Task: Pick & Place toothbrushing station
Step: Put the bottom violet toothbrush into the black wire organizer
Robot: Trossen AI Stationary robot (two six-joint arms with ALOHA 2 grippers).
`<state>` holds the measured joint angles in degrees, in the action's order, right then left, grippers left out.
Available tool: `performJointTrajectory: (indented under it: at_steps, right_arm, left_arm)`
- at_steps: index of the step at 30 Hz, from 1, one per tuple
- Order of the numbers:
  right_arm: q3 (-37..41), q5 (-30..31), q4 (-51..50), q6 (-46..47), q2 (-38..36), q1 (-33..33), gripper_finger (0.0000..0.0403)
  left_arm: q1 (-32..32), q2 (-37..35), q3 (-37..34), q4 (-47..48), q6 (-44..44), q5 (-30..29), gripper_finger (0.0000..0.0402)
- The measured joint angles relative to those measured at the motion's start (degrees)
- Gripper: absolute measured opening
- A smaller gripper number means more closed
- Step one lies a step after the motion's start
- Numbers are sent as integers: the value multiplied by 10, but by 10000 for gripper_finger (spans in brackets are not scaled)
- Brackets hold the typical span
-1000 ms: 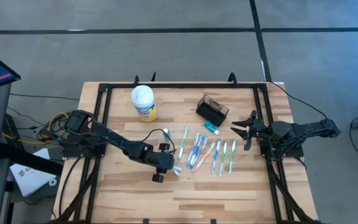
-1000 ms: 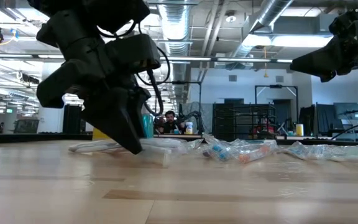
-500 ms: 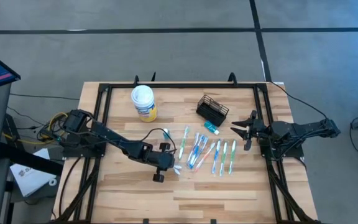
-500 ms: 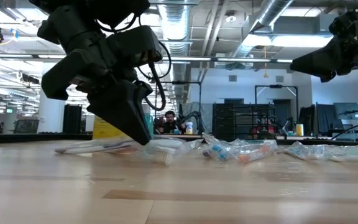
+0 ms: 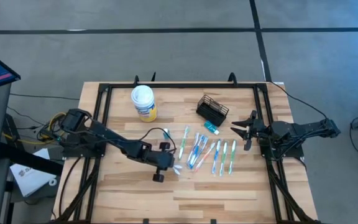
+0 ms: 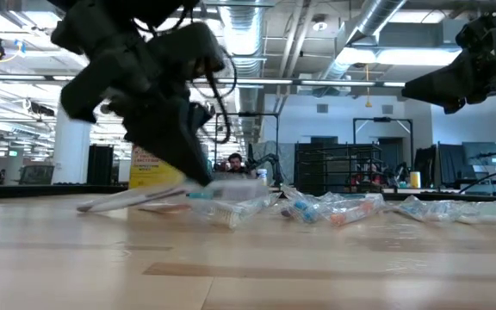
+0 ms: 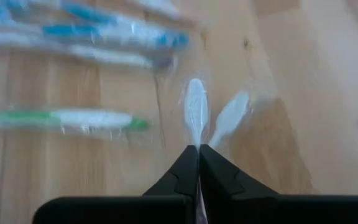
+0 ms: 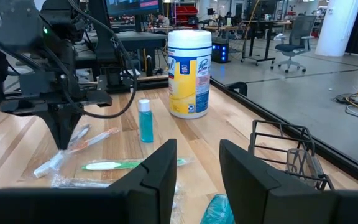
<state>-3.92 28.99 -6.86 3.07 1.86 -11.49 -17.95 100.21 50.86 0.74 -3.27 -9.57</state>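
Left wrist view: left tool pinches a wrapped toothbrush.

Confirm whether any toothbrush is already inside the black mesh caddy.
No: in the high view the black mesh caddy stands apart near the table's far edge, and the wrapped toothbrushes all lie on the wood in front of it.

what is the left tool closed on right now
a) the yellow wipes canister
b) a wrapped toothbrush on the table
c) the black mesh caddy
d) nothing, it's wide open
b: the left wrist view shows the left tool pinched shut on a clear-wrapped toothbrush, while the black mesh caddy and the yellow canister sit untouched toward the far side of the table.
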Motion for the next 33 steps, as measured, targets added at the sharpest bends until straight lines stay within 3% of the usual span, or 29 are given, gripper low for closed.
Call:
performJointTrajectory:
  at_steps: [13, 33]
  right_arm:
    - [0, -5, 17, 19, 0, 0, 113]
    - [0, -52, 97, 47, 0, -2, 113]
  left_arm:
    - [-20, -92, 0, -36, 0, -32, 1]
    - [8, -112, 0, -272, 93, -33, 0]
